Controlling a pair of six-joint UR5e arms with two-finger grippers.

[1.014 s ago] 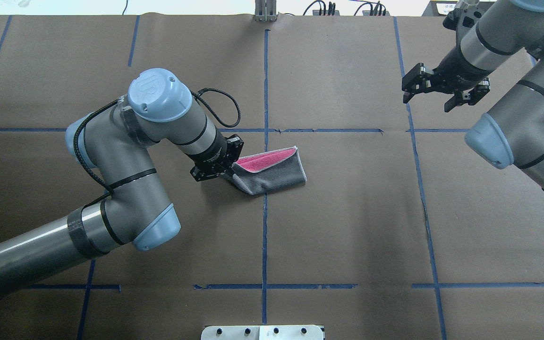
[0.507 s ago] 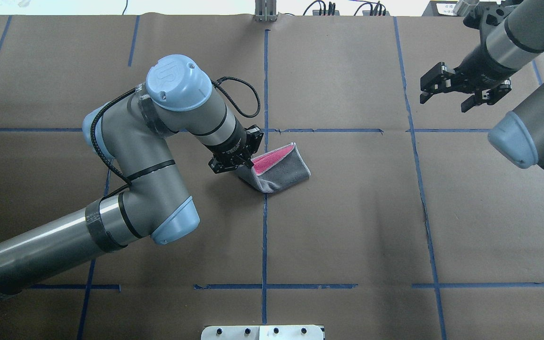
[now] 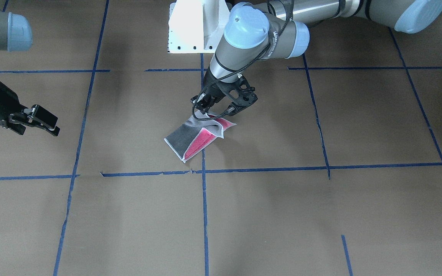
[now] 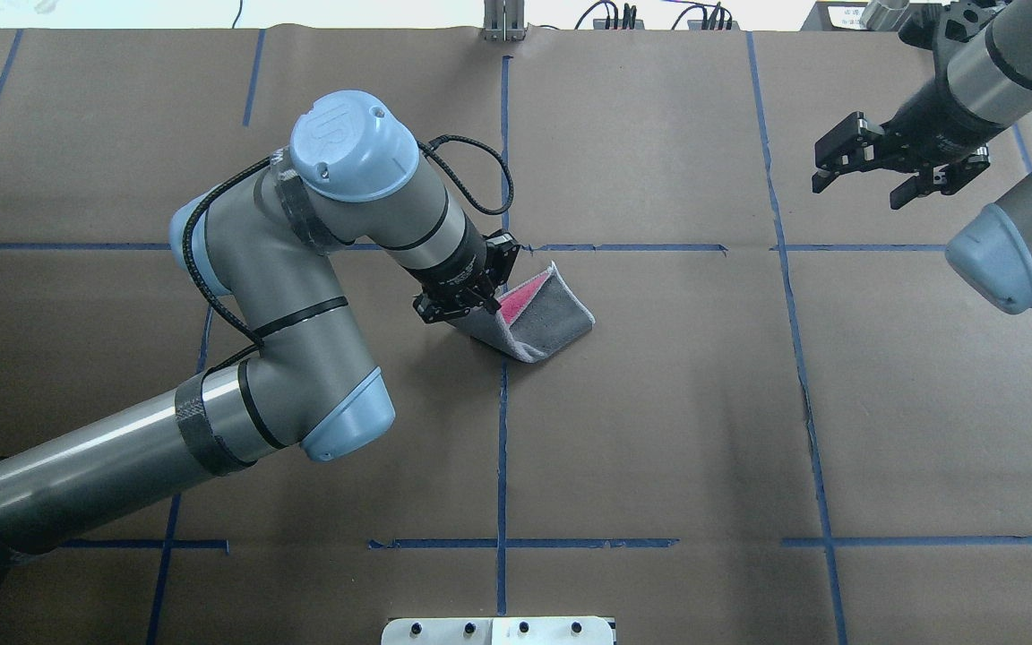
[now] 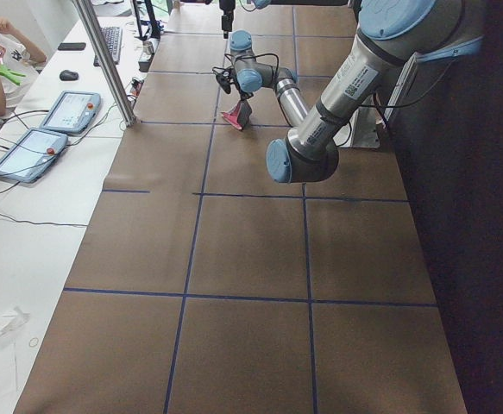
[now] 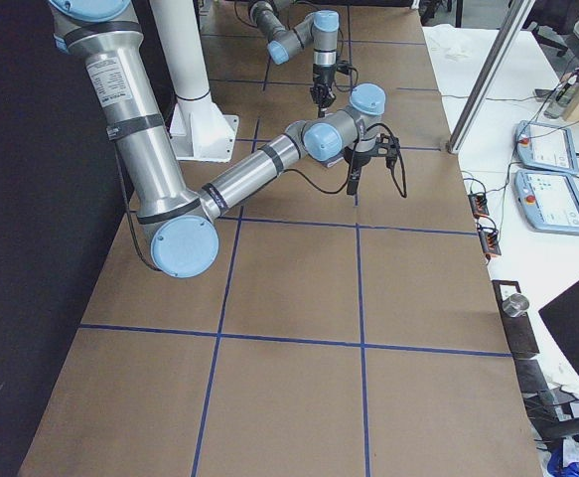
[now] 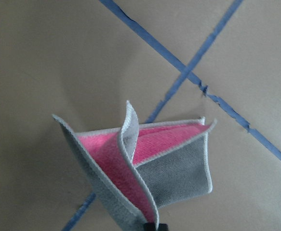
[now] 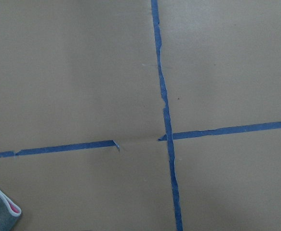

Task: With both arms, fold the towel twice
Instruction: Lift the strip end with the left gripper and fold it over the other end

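The towel [image 4: 545,315] lies near the table's middle, folded grey side out, pink inside showing. My left gripper [image 4: 471,303] is shut on the towel's left end and holds it lifted, so the towel stands tilted toward the right. The front-facing view shows the towel [image 3: 192,136] hanging from this gripper [image 3: 205,110] down to the table. In the left wrist view the towel [image 7: 179,166] gapes open in several layers. My right gripper [image 4: 894,179] is open and empty, far off at the back right. A towel corner [image 8: 0,209] shows in the right wrist view.
Brown paper with blue tape lines [image 4: 503,430] covers the table. The white pedestal base [image 3: 194,30] stands at the robot's side. A metal post [image 4: 503,22] stands at the far edge. Tablets [image 5: 35,142] and an operator sit beyond the table's far side.
My left gripper has carried the towel's end to the right and farther back, tipping the towel up steeper. My right gripper has drawn away to the right, still open.
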